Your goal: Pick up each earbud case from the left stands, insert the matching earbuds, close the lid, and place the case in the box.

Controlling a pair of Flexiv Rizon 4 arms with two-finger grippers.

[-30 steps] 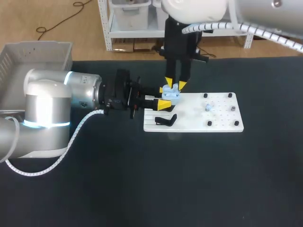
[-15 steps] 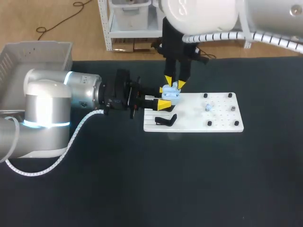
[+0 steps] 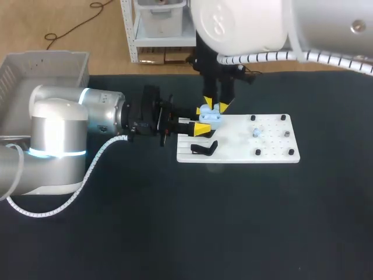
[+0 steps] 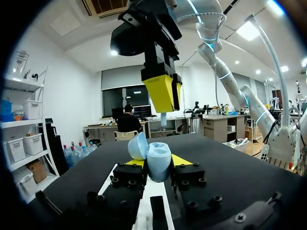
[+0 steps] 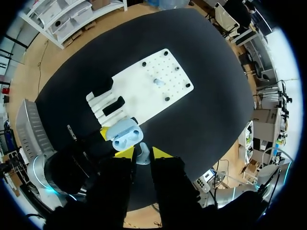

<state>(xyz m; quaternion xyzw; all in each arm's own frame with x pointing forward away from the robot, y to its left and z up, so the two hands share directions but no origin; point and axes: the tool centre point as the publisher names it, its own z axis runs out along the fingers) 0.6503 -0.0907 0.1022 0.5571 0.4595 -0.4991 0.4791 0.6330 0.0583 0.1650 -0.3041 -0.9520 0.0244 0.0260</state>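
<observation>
Upward, mouth of open earbud case point(image 3: 210, 117).

The left arm point(image 3: 58, 134), at the left of the frame, is a stout silver-grey cylinder with a glowing cyan ring and a white spiral-wrapped cable point(image 3: 87, 175) looping beneath it. Its black left end effector point(image 3: 202, 124) has yellow tips and rows of dark screw heads. The right arm point(image 3: 245, 23), at the top right, is glossy white with a ribbed white hose point(image 3: 256, 56). The right end effector point(image 3: 215, 105) is black and yellow-tipped.
</observation>
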